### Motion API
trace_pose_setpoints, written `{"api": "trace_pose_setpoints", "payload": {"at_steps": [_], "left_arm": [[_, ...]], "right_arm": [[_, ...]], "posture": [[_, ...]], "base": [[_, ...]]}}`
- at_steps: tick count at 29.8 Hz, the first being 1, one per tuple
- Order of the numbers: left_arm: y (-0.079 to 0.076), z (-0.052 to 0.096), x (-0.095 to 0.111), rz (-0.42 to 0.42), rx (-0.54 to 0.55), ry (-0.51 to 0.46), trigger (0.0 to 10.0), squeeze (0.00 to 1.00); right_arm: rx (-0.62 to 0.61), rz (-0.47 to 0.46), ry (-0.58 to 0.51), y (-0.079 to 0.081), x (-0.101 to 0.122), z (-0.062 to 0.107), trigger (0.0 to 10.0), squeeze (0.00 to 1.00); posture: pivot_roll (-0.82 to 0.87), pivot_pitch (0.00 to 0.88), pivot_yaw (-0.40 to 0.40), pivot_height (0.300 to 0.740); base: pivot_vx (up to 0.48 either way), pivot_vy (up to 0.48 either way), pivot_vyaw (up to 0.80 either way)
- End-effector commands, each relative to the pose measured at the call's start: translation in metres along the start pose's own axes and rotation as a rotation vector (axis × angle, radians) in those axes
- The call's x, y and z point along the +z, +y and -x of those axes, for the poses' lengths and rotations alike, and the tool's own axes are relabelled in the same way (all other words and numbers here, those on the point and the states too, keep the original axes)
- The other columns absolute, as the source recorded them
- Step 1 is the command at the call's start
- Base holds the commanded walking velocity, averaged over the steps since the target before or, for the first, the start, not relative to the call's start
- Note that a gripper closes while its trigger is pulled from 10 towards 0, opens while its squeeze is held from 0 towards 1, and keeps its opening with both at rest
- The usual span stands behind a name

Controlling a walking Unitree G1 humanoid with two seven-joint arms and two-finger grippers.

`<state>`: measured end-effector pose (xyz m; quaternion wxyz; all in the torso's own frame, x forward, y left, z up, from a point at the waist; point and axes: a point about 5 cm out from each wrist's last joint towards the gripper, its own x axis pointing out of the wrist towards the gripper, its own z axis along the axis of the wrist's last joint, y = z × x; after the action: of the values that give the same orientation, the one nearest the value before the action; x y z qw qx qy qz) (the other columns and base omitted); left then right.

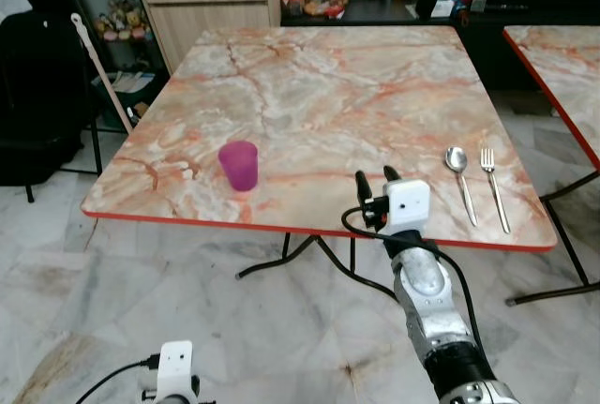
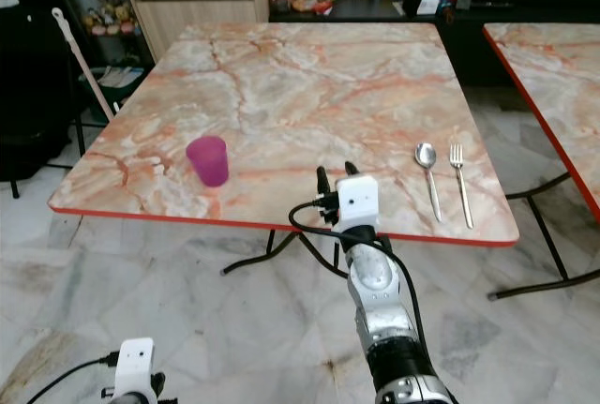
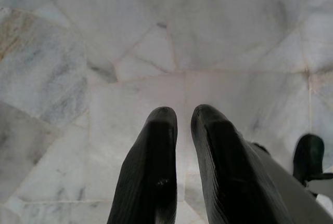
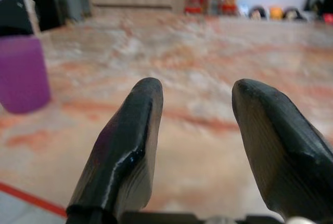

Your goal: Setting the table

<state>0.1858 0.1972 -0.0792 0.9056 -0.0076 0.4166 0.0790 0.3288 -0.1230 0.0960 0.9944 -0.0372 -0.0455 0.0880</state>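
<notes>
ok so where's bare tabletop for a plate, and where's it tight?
Biggest free patch: the near middle of the marble table, between the purple cup and the spoon, running to the far edge. The right gripper hovers at its near edge, jaws open. Tight at the near right corner, where spoon and fork lie side by side.

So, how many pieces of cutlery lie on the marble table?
2: a spoon and a fork, side by side near the table's front right corner, the fork further right.
</notes>
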Motion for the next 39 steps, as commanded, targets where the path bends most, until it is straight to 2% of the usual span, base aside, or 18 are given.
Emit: {"api": "trace_pose_setpoints", "payload": {"at_steps": [1,12,24,30,34,39], "left_arm": [[0.003,0.001,-0.003,0.008,0.017,0.01,10.0,0.0],[0.003,0.002,-0.007,0.004,0.02,0.022,10.0,0.0],[0.003,0.002,-0.008,-0.018,0.005,0.033,10.0,0.0],[0.003,0.001,-0.007,-0.027,-0.002,0.031,10.0,0.0],[0.005,0.001,-0.006,-0.044,0.01,0.043,10.0,0.0],[0.004,0.0,-0.004,-0.006,0.011,0.028,10.0,0.0]], "right_arm": [[-0.019,-0.015,0.007,-0.002,0.001,-0.005,10.0,0.0],[-0.047,-0.017,-0.001,-0.004,0.005,-0.014,10.0,0.0],[-0.062,-0.006,0.011,-0.01,0.0,-0.013,10.0,0.0],[-0.058,-0.013,-0.015,-0.006,0.003,-0.014,10.0,0.0],[-0.055,-0.023,-0.021,-0.005,0.005,-0.017,10.0,0.0],[-0.057,-0.025,-0.025,-0.006,0.007,-0.019,10.0,0.0]], "posture": [[-0.02,0.041,0.047,0.74],[-0.02,0.023,0.047,0.74],[-0.02,0.0,0.054,0.74],[-0.01,0.0,0.055,0.74],[-0.01,0.0,0.054,0.74],[0.0,0.01,0.048,0.74]], "base": [[0.0,0.0,-0.8],[0.0,0.0,-0.09],[0.0,0.0,-0.73],[0.0,0.0,-0.07],[0.274,0.0,0.0],[0.297,0.0,-0.57]]}}
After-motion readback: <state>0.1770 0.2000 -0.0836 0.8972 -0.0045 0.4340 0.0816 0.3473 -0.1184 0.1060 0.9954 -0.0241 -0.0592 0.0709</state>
